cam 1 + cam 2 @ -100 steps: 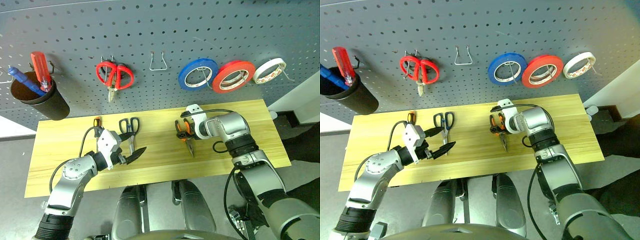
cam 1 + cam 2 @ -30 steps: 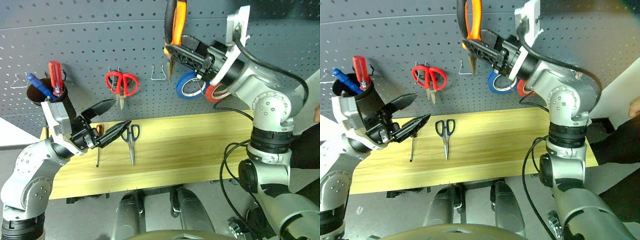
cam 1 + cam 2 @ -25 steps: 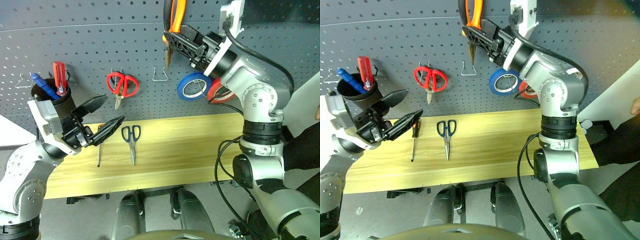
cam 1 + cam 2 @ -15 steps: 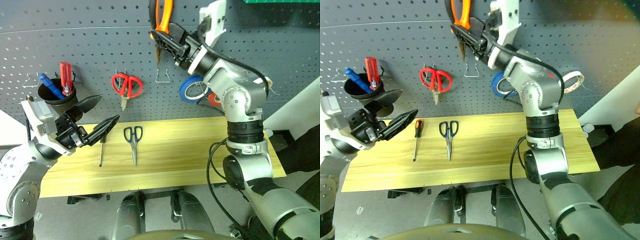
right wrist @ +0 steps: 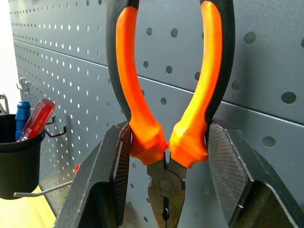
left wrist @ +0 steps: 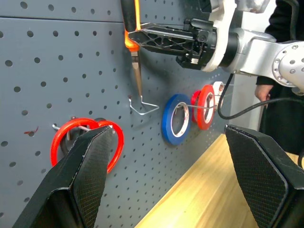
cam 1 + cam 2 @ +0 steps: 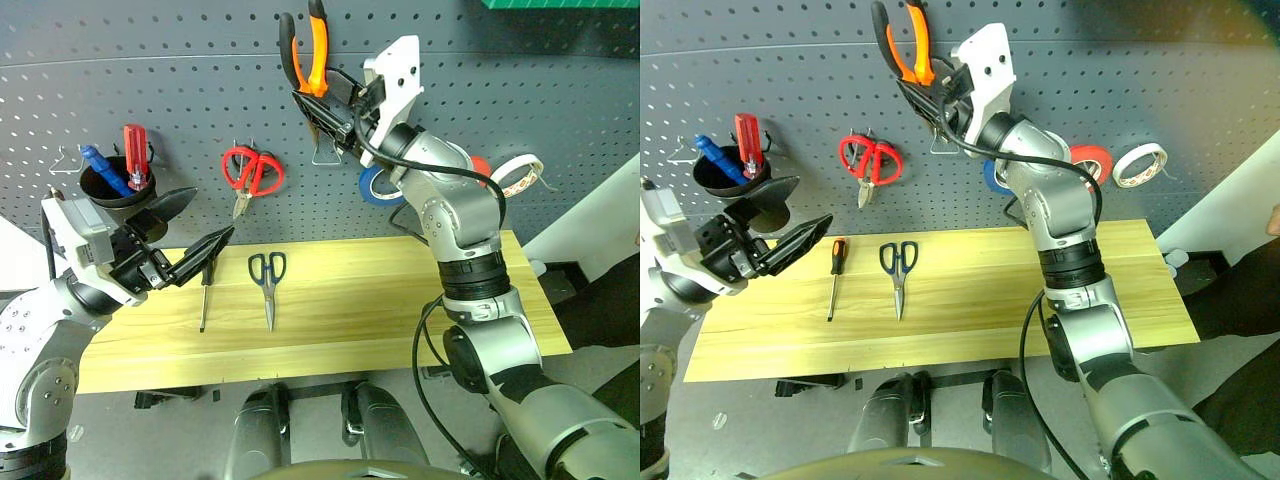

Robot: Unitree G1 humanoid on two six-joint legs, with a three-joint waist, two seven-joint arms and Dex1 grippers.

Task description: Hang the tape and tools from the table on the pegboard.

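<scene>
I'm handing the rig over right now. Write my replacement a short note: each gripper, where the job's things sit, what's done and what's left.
Right gripper: shut on the pliers, held handles up against the pegboard, nose just above the empty wire hook.
Left gripper: open, holding nothing, raised over the table's left end.
Red tape: already on a pegboard hook, between the blue roll and the white roll.
Black-handled scissors and screwdriver: lying on the table.
Left to do: hang the pliers, then the scissors and screwdriver.
</scene>
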